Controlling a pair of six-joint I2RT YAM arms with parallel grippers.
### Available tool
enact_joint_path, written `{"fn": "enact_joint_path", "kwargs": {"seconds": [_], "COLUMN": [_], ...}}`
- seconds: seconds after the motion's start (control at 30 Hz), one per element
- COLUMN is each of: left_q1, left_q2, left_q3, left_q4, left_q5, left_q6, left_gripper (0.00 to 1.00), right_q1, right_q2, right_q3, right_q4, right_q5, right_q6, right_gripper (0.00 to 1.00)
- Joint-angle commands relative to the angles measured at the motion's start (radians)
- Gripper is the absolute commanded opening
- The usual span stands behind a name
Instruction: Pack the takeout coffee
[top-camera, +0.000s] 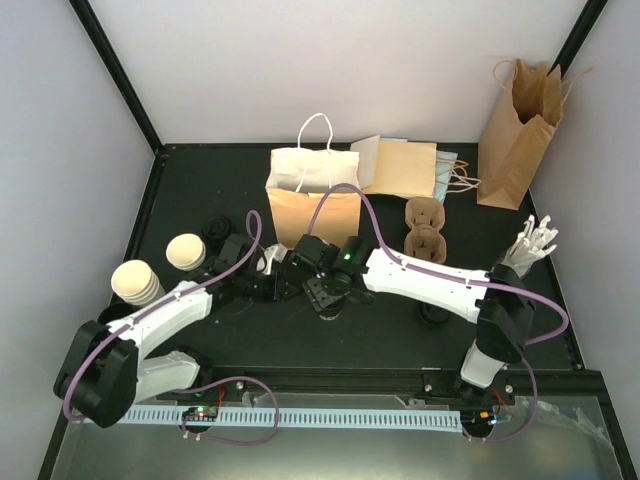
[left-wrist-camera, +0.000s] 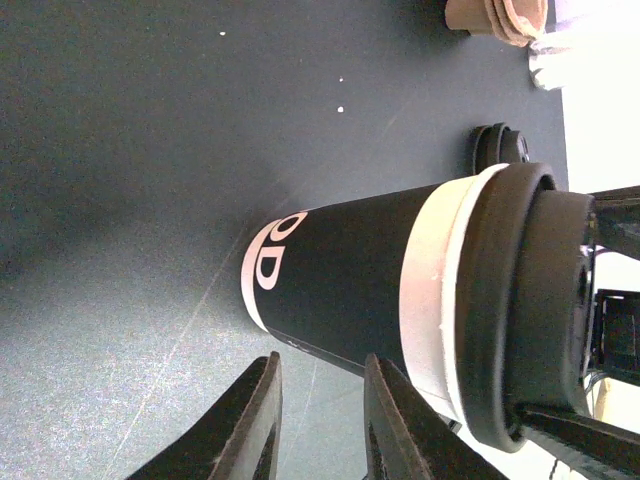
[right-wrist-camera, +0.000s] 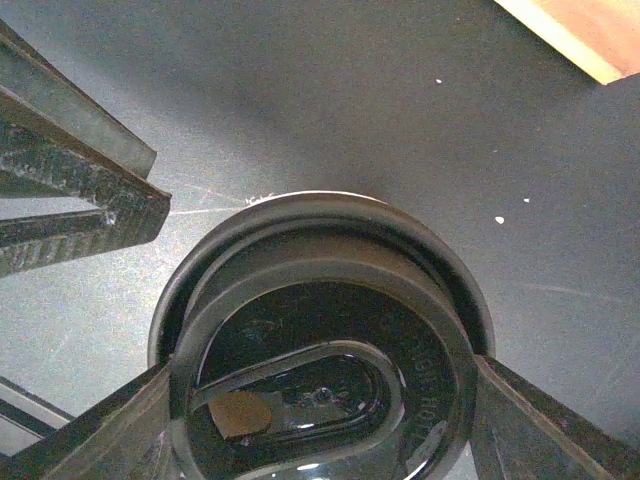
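black lid of coffee cup clamped in right jaws

Black table with lidded cup, bags

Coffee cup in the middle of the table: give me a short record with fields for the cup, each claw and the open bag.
coffee cup: dark sleeve, black lid on, outside the bag
right claw: over the cup, fingers pressed against both sides of the lid
left claw: beside the cup, narrow gap, nothing between the fingers
open bag: upright behind both arms, white handles up
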Motion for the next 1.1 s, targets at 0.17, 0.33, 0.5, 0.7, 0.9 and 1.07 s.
{"fn": "enact_joint_path", "kwargs": {"seconds": [0.17,0.33,0.5,0.7,0.9,1.07], "left_q1": [-0.017,-0.021,-0.008,0.046,0.048,0.049], "left_q2": [0.038,0.038,-0.043,-0.135,-0.095,-0.074], "left_q3": [0.001,0.003,-0.017,-0.100,-0.112,-0.117], "left_q4": [0.082,0.068,0.030,0.126,0.263,0.347], "left_q5": [0.050,0.024,-0.057,-0.001,0.119,0.158], "left_q6": [-0.007,-0.002,-0.010,-0.081,-0.132,-0.162], "left_gripper": [0.24,0.22,0.22,0.25,0.37,0.39], "right_q1": [0.007,0.006,0.006,0.004,0.005,0.005], "right_q2": [0.039,0.084,0.087,0.091,0.086,0.087], "right_q3": [0.033,0.052,0.025,-0.027,-0.049,-0.052], "right_q4": [-0.014,-0.038,-0.037,-0.021,-0.006,-0.009], "right_q5": [0.005,-0.022,-0.072,-0.154,-0.207,-0.215], "right_q6": [-0.007,-0.019,-0.036,-0.068,-0.089,-0.106], "right_gripper": [0.73,0.73,0.73,0.73,0.73,0.73]}}
